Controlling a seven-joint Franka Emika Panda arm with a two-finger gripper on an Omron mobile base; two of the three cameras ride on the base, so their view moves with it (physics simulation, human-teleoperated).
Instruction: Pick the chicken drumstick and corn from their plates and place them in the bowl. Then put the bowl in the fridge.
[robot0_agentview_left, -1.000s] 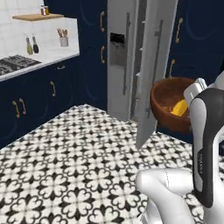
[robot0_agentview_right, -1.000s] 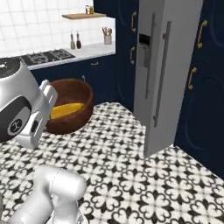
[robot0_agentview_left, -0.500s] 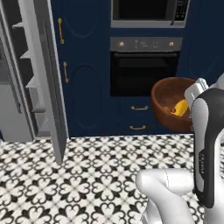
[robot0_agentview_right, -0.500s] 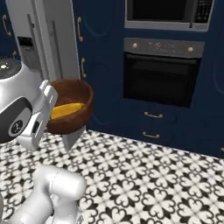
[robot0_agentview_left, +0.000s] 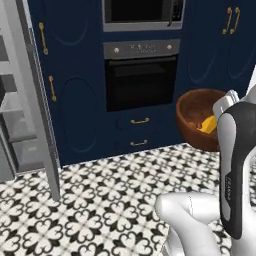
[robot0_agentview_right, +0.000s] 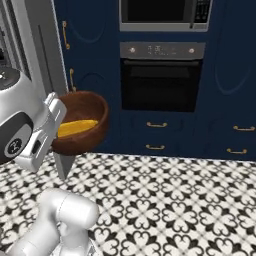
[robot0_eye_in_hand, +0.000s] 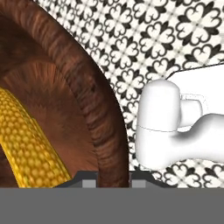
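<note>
We see the bowl (robot0_agentview_left: 197, 120) held up in the air above the patterned floor (robot0_agentview_left: 100, 200), carried at the end of the arm, with its opening tipped toward the cameras. In the right base view the bowl (robot0_agentview_right: 82, 129) sits just beside the robot's wrist, in front of the navy cabinets (robot0_agentview_right: 90, 60). Inside it lies the corn (robot0_agentview_right: 76, 127), a bright yellow cob resting along the inner wall; from the left base view only a yellow corner of the corn (robot0_agentview_left: 207, 123) shows behind the arm. In the hand view the corn (robot0_eye_in_hand: 24, 148) lies close against the inside of the bowl (robot0_eye_in_hand: 83, 96), its kernels plain to see. We cannot make out the drumstick inside the bowl.

The gripper (robot0_eye_in_hand: 113, 177) is clenched on the bowl's thick rim, one finger tip inside the wall and one outside.

Beyond the bowl we see a built-in oven (robot0_agentview_left: 140, 75) with a dark glass door, and a microwave (robot0_agentview_left: 142, 12) above it, both set into the navy cabinets with brass handles (robot0_agentview_left: 43, 37). At the left edge of the left base view the fridge (robot0_agentview_left: 20, 115) stands with its grey door (robot0_agentview_left: 37, 100) swung open, white shelves showing inside. The fridge (robot0_agentview_right: 30, 45) is well apart from the bowl.
</note>
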